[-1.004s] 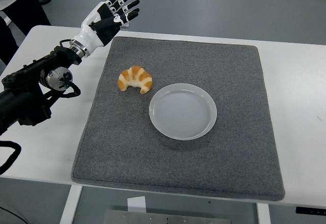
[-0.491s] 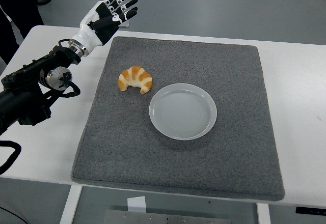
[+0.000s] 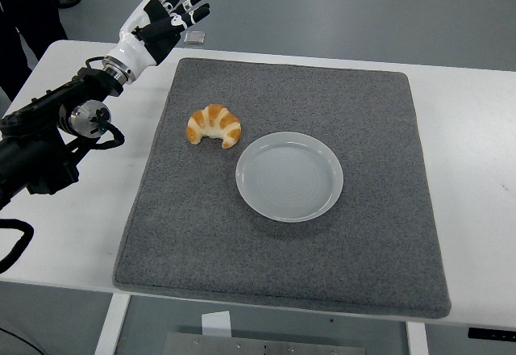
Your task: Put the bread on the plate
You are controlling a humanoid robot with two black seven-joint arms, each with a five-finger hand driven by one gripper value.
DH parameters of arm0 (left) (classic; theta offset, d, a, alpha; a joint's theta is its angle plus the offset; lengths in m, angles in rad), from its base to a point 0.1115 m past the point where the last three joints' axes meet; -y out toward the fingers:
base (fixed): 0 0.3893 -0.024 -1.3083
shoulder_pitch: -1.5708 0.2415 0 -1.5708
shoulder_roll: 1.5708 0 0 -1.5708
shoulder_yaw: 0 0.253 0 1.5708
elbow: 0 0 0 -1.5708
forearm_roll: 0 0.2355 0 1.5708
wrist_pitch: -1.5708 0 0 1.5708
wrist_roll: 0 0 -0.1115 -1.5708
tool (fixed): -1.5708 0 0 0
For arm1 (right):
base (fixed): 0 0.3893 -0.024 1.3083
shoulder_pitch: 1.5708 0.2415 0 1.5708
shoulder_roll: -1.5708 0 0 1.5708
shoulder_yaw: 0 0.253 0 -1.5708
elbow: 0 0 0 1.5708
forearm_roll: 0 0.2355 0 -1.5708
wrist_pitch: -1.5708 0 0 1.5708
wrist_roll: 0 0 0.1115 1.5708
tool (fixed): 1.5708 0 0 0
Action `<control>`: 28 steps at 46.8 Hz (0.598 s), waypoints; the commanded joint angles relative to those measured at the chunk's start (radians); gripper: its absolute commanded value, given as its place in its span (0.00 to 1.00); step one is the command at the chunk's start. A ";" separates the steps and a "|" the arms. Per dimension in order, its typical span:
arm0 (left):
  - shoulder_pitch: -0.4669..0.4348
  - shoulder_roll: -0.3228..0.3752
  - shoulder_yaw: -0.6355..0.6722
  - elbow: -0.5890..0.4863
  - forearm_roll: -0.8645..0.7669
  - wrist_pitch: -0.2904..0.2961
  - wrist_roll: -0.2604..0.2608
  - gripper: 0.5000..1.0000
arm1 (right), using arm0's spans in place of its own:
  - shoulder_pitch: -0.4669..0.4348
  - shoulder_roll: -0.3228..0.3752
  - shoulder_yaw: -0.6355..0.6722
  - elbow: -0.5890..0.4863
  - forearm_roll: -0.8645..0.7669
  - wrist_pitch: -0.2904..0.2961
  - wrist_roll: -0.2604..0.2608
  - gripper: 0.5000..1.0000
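Note:
A golden croissant (image 3: pixel 214 125) lies on the grey mat (image 3: pixel 282 234), just left of and slightly behind an empty white plate (image 3: pixel 289 176). My left hand (image 3: pixel 169 10) is raised beyond the table's far left edge, well behind and to the left of the croissant. Its fingers are spread and hold nothing. The black left arm (image 3: pixel 48 133) reaches in from the left edge over the white table (image 3: pixel 72 210). The right arm does not show.
A person in dark clothes (image 3: pixel 28 8) stands at the top left corner, beside the table. The mat covers most of the tabletop. Bare white table shows on the left and on the right (image 3: pixel 476 169).
My left hand has drifted up and to the left, away from the mat's far corner. The croissant and plate have not moved.

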 commanded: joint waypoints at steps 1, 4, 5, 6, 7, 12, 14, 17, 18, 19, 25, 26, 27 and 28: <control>0.000 0.002 -0.001 0.000 0.000 0.000 0.000 0.99 | 0.000 0.000 0.001 0.000 0.000 0.000 0.000 0.90; 0.000 0.002 -0.001 -0.002 0.000 0.000 0.000 0.99 | 0.000 0.000 0.001 0.000 0.000 0.000 0.000 0.90; -0.002 0.002 -0.002 -0.002 0.000 0.000 0.000 0.99 | 0.000 0.000 0.001 0.000 0.000 0.000 0.000 0.90; -0.002 0.003 -0.002 -0.005 0.000 0.000 0.000 0.99 | 0.000 0.000 0.001 0.000 0.000 0.000 0.000 0.90; -0.002 0.005 -0.004 -0.006 0.000 0.000 0.000 0.99 | 0.000 0.000 0.001 0.000 0.000 0.000 0.000 0.90; -0.011 0.009 -0.004 -0.015 0.000 -0.001 0.000 0.99 | 0.000 0.000 0.000 0.000 0.000 0.000 0.000 0.90; -0.025 0.012 -0.004 -0.026 0.000 0.000 0.000 0.99 | 0.000 0.000 0.001 0.000 0.000 -0.002 -0.001 0.90; -0.055 0.025 -0.002 -0.032 0.002 0.000 0.003 0.99 | 0.000 0.000 0.001 0.000 0.000 -0.001 0.000 0.90; -0.066 0.035 0.001 -0.032 0.002 0.000 0.005 0.99 | 0.000 0.000 0.001 0.000 0.000 -0.002 0.000 0.90; -0.078 0.046 0.004 -0.032 0.002 0.000 0.005 0.99 | 0.000 0.000 0.001 0.000 0.000 -0.002 0.000 0.90; -0.158 0.094 0.021 -0.037 0.003 -0.001 0.008 0.99 | 0.000 0.000 0.001 0.000 0.000 -0.002 0.000 0.90; -0.169 0.101 0.024 -0.037 0.005 -0.003 0.009 0.99 | 0.000 0.000 0.001 0.000 0.000 0.000 0.000 0.90; -0.181 0.109 0.028 -0.038 0.008 -0.003 0.011 0.99 | 0.000 0.000 0.000 0.000 0.000 -0.001 0.000 0.90; -0.195 0.120 0.033 -0.040 0.013 -0.003 0.011 0.99 | 0.000 0.000 0.001 0.000 0.000 -0.002 0.000 0.90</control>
